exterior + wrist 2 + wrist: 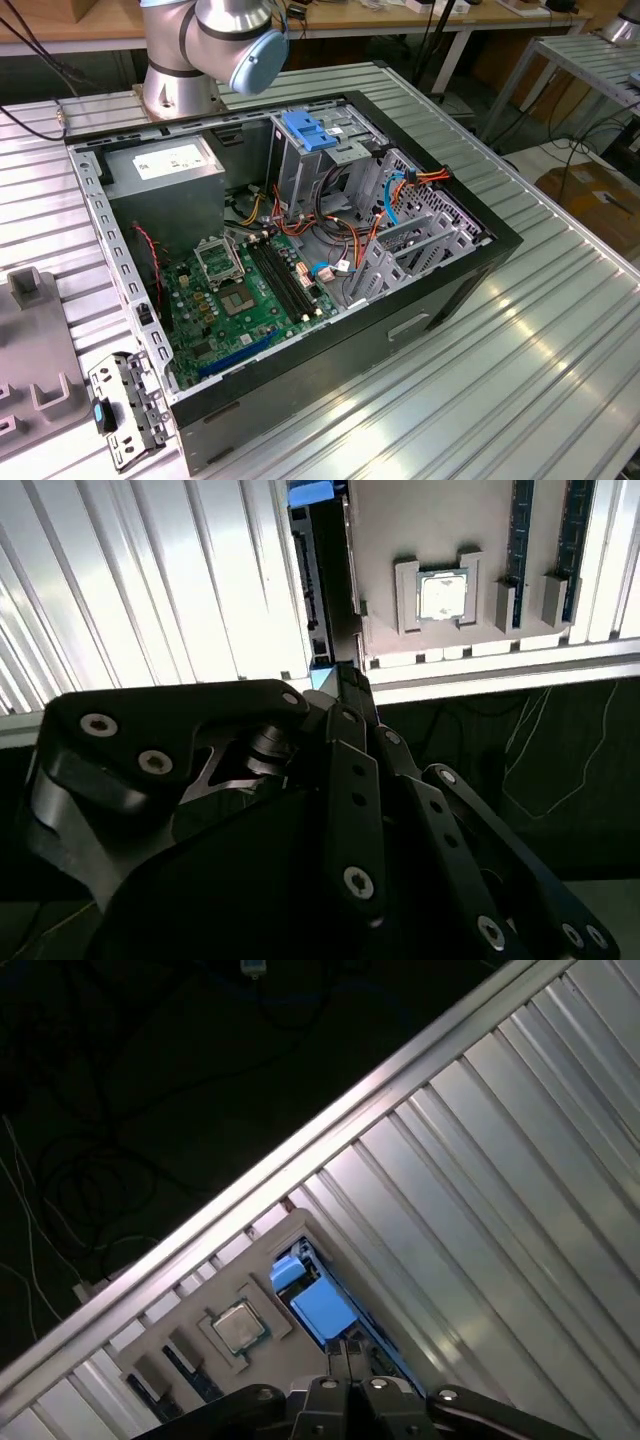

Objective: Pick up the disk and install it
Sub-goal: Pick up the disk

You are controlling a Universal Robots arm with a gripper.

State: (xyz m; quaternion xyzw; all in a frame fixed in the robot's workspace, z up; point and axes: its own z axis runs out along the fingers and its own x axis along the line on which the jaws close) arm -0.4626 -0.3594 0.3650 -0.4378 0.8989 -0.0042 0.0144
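In both wrist views the disk stands on edge in a slot beside a grey parts tray (400,530) (190,1345). It shows as a thin dark strip with blue carrier ends in the second wrist view (303,570) and as a blue block in the first wrist view (322,1308). My gripper (345,675) (349,1352) hangs right over the disk's near end. Its black fingertips are drawn together with only a hairline between them, and nothing shows between them. The exterior view has the open computer case (340,330) and its grey drive cage (330,165) with a blue latch (308,130).
The tray holds a processor chip (440,593) (237,1327) and memory sticks (518,530). The ribbed metal table (520,330) ends just past the tray, with dark floor and cables beyond. The arm's base (180,80) stands behind the case. A metal bracket (125,410) lies at the case's front corner.
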